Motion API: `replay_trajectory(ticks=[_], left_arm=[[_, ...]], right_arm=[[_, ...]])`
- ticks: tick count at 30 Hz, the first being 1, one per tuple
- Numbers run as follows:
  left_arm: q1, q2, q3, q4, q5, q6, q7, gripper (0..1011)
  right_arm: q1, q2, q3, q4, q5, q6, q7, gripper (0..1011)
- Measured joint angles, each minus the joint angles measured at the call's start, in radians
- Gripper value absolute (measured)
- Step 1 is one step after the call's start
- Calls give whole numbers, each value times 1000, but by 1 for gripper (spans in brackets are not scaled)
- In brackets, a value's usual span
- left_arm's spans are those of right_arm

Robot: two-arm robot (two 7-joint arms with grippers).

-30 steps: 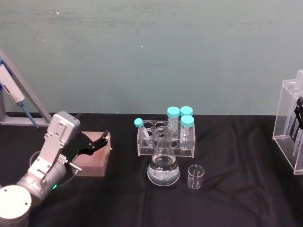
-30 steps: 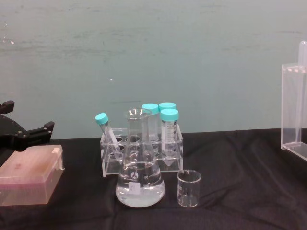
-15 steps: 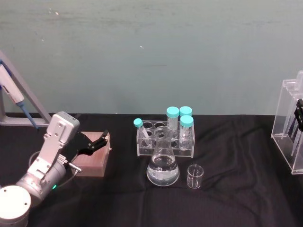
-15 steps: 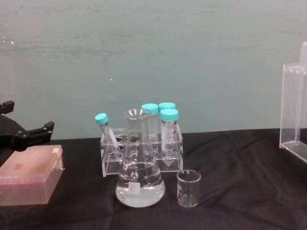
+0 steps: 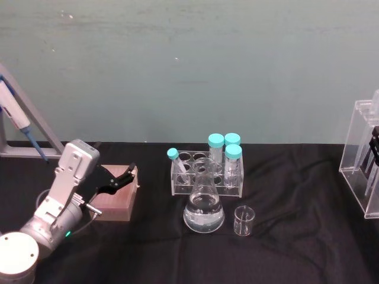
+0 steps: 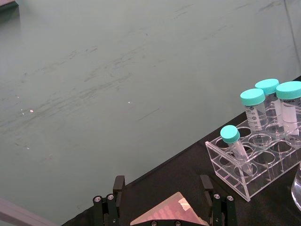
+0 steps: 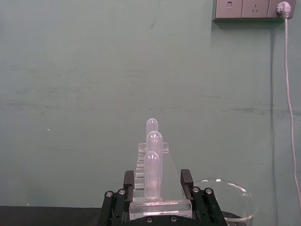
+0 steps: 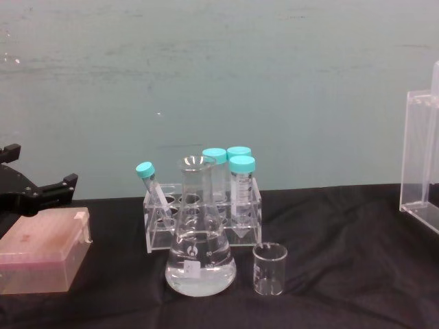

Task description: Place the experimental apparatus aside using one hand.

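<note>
right hand (image 7: 157, 179) clenched on the pipette stand (image 5: 357, 160), black fingers (image 7: 128, 181) pressed on both sides of its upper part, stand upright, three pipette bulbs sticking up out of the top. stand sits at the far right edge of the surface (image 5: 296, 236), well apart from the rest of the glassware. can't tell whether its base is touching the surface or just off it

flask (image 5: 204, 207) with clear liquid is mid-surface, upright, small beaker (image 5: 244, 220) just beside it on the right, not touching. tube rack (image 5: 234, 188) directly behind the flask: three teal-capped tubes (image 5: 217, 140) upright at the back right, one leaning at the front left

left hand (image 5: 129, 176) released, fingers spread, hovering over the back corner of the pink box (image 5: 115, 204) on the left side of the surface, gripping nothing
</note>
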Motion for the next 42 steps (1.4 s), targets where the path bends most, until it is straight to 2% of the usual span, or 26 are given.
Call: replay_trajectory(ticks=[30,35,38,39,40,42], left_arm=[[0,0,0,0,0,0,0,1000],[0,0,0,0,0,0,0,1000],[0,0,0,0,0,0,0,1000],[0,0,0,0,0,0,0,1000],[0,0,0,0,0,0,0,1000],[0,0,0,0,0,0,0,1000]], right_arm=[[-2,0,0,-3,3,5,2,615],[-1,0,0,-3,3,5,2,735],[-2,0,0,-3,3,5,2,844],[-2,0,0,-3,3,5,2,844],[-2,0,0,-3,3,5,2,893],[-2,0,0,-3,3,4,2,927]])
